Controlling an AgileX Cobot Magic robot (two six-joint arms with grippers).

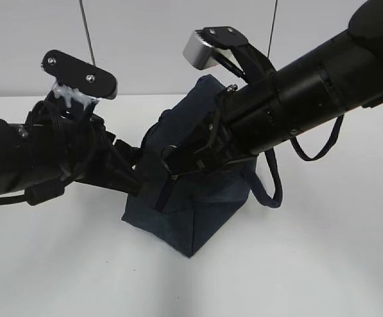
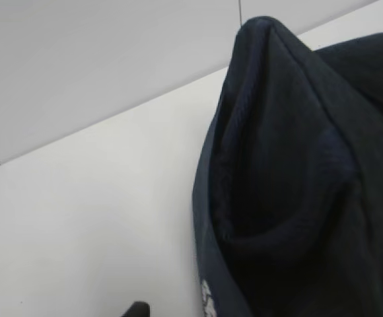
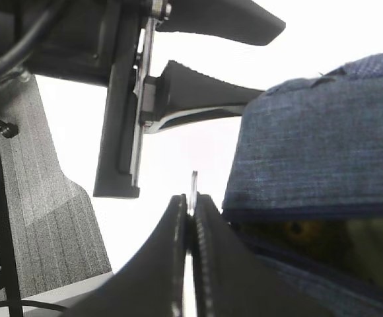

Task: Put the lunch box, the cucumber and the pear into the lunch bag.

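Observation:
The navy lunch bag (image 1: 198, 198) stands mid-table, its top pulled into a peak. My right gripper (image 1: 176, 162) is shut on the zipper's thin metal pull (image 3: 193, 183) at the bag's front; its dark fingers (image 3: 168, 251) meet in the right wrist view. Through the opening I see the yellow, brown-speckled pear (image 3: 302, 232) and a pale green patch (image 3: 376, 254) that looks like the lunch box lid. The cucumber is hidden. My left gripper (image 1: 131, 178) is at the bag's left side, jaws apart; one fingertip (image 2: 135, 309) shows clear of the fabric (image 2: 297, 185).
The bag's navy fabric handle hangs in a loop to the right of the bag. White table (image 1: 310, 264) lies all round. The left arm's fingers (image 3: 205, 92) cross the top of the right wrist view.

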